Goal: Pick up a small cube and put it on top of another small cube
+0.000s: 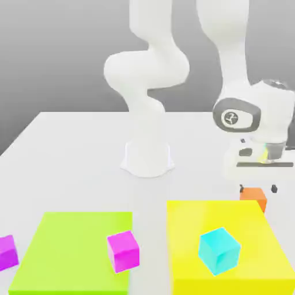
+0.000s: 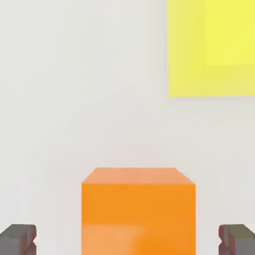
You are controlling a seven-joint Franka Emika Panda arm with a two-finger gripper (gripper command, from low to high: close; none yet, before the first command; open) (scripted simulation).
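Exterior view. Arm reaches down at the exterior view's right, gripper (image 1: 257, 188) hanging just over the orange cube (image 1: 254, 199). Cube sits on the white table (image 1: 75, 167), touching or just beside the back edge of the yellow pad (image 1: 190, 230); which, I cannot tell. Fingertips (image 1: 274, 188) show as two dark tips to either side of the cube's top, spread apart, nothing between them yet. Cyan cube (image 1: 219, 250) rests on the yellow pad, nearer the camera. One magenta cube (image 1: 123, 250) sits on the green pad (image 1: 69, 248); a purple cube (image 1: 7, 252) lies at the frame's left edge, off the pad.

Hand view. Orange cube (image 2: 138, 209) sits between the two grey fingertips (image 2: 18, 239), jaws released and wide, a clear gap on each side. A corner of the yellow pad (image 2: 209, 45) shows beyond the cube.

Step in hand, as I judge it: lowering onto the cube before the grasp. To do it well:
- keep the cube midway between the fingers, so neither tip pushes it sideways on contact
- come straight down until the pads cover the cube's side faces, stopping short of the table
- close squarely on the flat faces, not the corners
- mind the yellow pad's edge next to the cube; a fingertip catching it could tilt the grasp
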